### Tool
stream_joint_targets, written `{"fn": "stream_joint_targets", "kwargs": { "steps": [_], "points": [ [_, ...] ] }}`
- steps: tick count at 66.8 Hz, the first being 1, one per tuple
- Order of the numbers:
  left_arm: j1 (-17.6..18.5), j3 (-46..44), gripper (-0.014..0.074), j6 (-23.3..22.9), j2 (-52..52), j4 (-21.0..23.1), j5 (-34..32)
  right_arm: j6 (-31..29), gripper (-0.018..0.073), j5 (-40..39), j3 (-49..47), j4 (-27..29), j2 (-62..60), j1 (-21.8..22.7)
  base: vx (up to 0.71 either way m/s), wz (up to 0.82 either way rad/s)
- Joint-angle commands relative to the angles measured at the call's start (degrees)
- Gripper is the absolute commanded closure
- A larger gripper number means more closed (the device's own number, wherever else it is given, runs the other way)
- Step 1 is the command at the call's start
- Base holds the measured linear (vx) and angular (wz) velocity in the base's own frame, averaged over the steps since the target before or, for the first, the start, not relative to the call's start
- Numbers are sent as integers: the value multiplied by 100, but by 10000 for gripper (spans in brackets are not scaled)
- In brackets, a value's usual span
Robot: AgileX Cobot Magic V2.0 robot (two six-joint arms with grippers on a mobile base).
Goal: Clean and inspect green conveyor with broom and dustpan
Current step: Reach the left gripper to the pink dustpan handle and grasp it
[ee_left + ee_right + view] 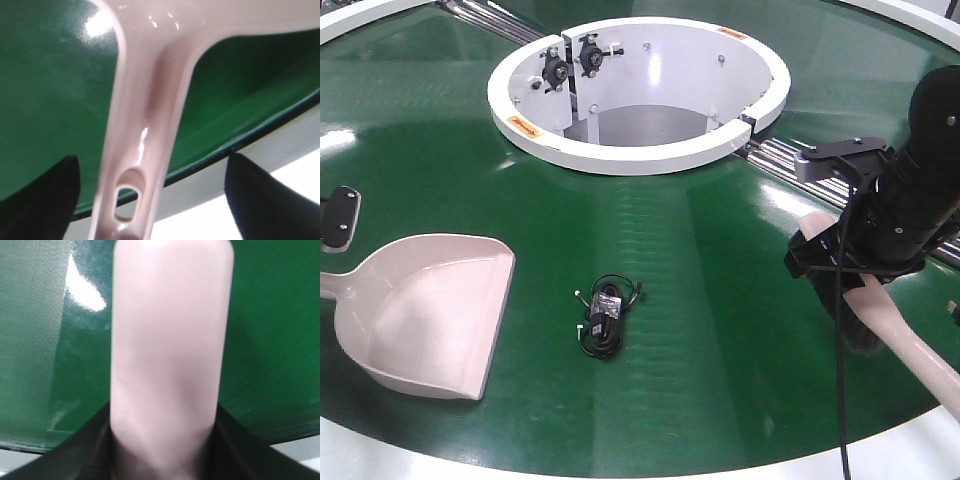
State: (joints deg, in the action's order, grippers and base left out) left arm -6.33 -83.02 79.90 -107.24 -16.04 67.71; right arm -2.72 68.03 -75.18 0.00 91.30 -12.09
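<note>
The green conveyor [720, 300] fills the front view, its white hub ring [620, 160] at upper centre with steel rollers [782, 156] running off to the right of it. The dustpan [430, 310] lies flat on the belt at lower left, mouth facing right and handle running off the left edge. The pan is empty, and the hub's well shows nothing loose inside. In the left wrist view the left gripper [152, 197] has its jaws spread to either side of the dustpan's handle, with a clear gap on the right, so the pan looks unheld. At the right of the front view the broom [905, 340] lies angled toward the lower right corner, bristles out of view. The right gripper [165, 452] is pressed against both sides of it. A small bundle of black cable [605, 318] lies at lower centre, between pan and broom and apart from both. The likely trouble is that a sweep drives the bundle into a loose pan and shoves the pan away. The bristles may also snag the coils and drag them past the mouth, or toward the rollers.
</note>
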Motion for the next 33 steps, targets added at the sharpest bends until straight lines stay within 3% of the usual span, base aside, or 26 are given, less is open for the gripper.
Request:
{"fn": "stream_joint_targets", "kwargs": {
  "steps": [1,9,23,33],
  "points": [
    [-4,-168,126,-62,176,-64,15,-14,563,-95,-156,0,-252,48,0,0],
    [-4,-168,264,-62,131,-58,203,-14,563,-96,-156,0,-252,48,0,0],
    [-4,-168,607,-77,137,-58,449,-14,563,-96,-156,0,-252,48,0,0],
    [102,-168,605,-124,201,-58,449,-14,563,-96,-156,0,-252,48,0,0]
  ]
}}
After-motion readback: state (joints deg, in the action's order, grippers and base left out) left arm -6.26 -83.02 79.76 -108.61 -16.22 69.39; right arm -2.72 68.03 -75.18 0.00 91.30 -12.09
